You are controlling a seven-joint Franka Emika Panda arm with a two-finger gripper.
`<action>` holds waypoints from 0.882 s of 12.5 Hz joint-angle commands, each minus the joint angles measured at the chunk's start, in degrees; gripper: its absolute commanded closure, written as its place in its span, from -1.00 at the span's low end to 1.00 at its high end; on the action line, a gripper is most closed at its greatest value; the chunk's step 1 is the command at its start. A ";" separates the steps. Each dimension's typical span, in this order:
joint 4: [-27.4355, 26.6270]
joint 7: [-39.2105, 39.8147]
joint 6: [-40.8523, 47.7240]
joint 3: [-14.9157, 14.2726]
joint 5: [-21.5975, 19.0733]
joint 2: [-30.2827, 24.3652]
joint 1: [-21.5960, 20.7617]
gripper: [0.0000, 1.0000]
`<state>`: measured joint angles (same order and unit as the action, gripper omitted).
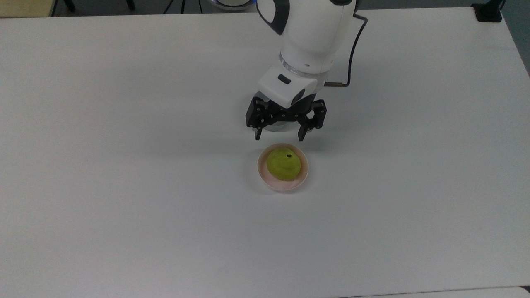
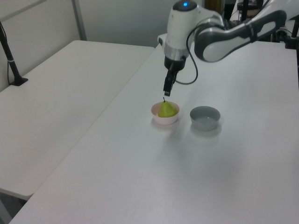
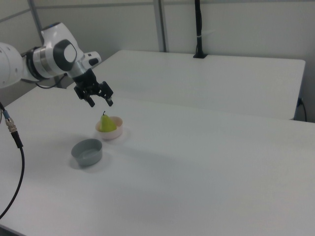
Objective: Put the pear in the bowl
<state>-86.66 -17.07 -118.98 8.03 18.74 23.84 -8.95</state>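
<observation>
Even, bright overhead light, soft faint shadows on the white table (image 1: 124, 207), slight haze.

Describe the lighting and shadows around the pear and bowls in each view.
Top view: even, diffuse light; the gripper and arm cast only a faint, soft shadow on the white table above the pink bowl holding the pear. Left view: a dim shadow below the grey bowl. Right view: pale, soft shadows beside both bowls.
</observation>
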 commanded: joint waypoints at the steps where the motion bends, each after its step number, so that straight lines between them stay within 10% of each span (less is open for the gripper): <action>1: -0.88 4.91 8.92 -1.08 -5.27 -6.42 0.25 -1.00; 11: -0.97 23.40 24.58 -5.82 -17.34 -17.95 9.57 -1.00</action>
<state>-85.95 4.27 -96.59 5.50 2.91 8.66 1.34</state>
